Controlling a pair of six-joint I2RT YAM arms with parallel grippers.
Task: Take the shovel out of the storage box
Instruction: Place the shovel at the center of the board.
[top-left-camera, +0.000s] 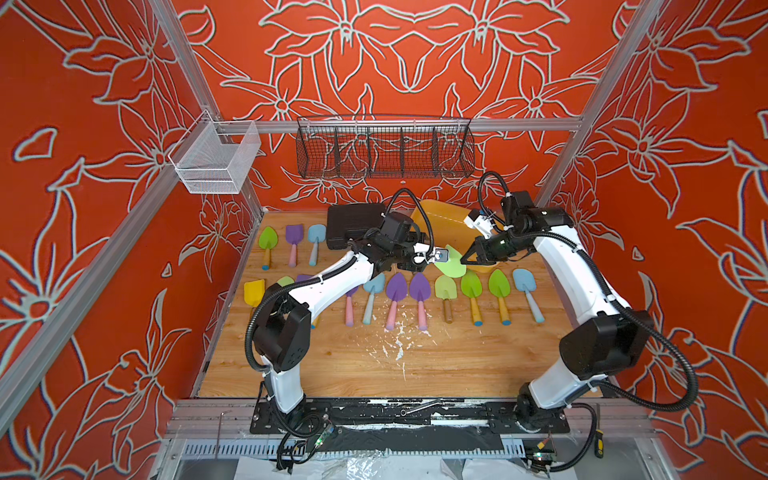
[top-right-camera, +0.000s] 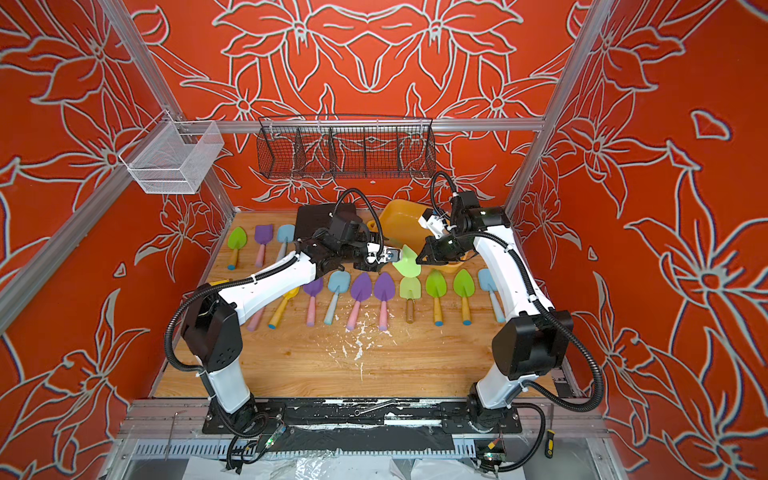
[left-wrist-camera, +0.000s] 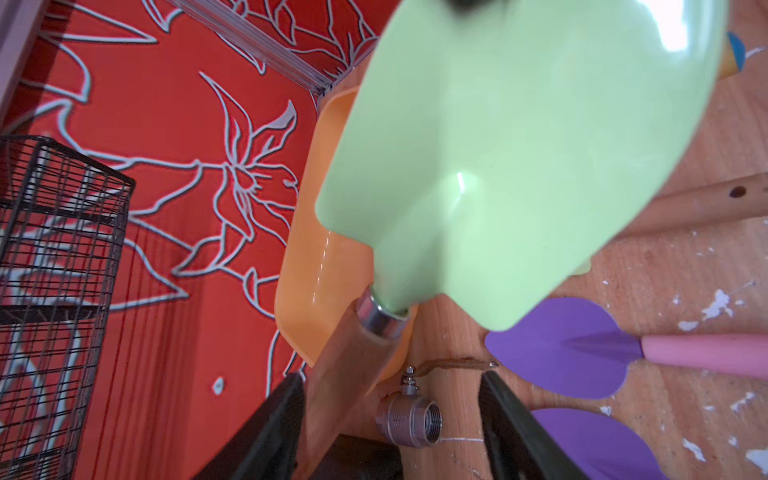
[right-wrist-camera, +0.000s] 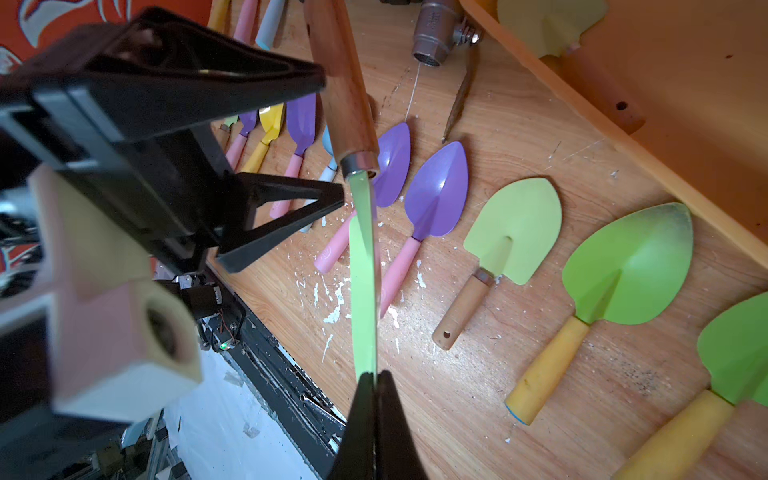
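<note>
We hold the shovel (top-left-camera: 451, 266) over the bench (top-left-camera: 415, 365)
Our right gripper (right-wrist-camera: 371, 380) is clamped on its green blade (right-wrist-camera: 363, 270); our left gripper (left-wrist-camera: 390, 384) stands with jaws apart around the wooden handle (left-wrist-camera: 345, 357).

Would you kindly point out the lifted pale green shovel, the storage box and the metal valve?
lifted pale green shovel (left-wrist-camera: 519, 145): left wrist view, middle of blade.
storage box (top-left-camera: 451, 218): in a top view, bare inner wall.
metal valve (left-wrist-camera: 409, 417): left wrist view, threaded body.

shovel (top-left-camera: 451, 266) before storage box (top-left-camera: 451, 219), tool case (top-left-camera: 353, 222) left
</note>
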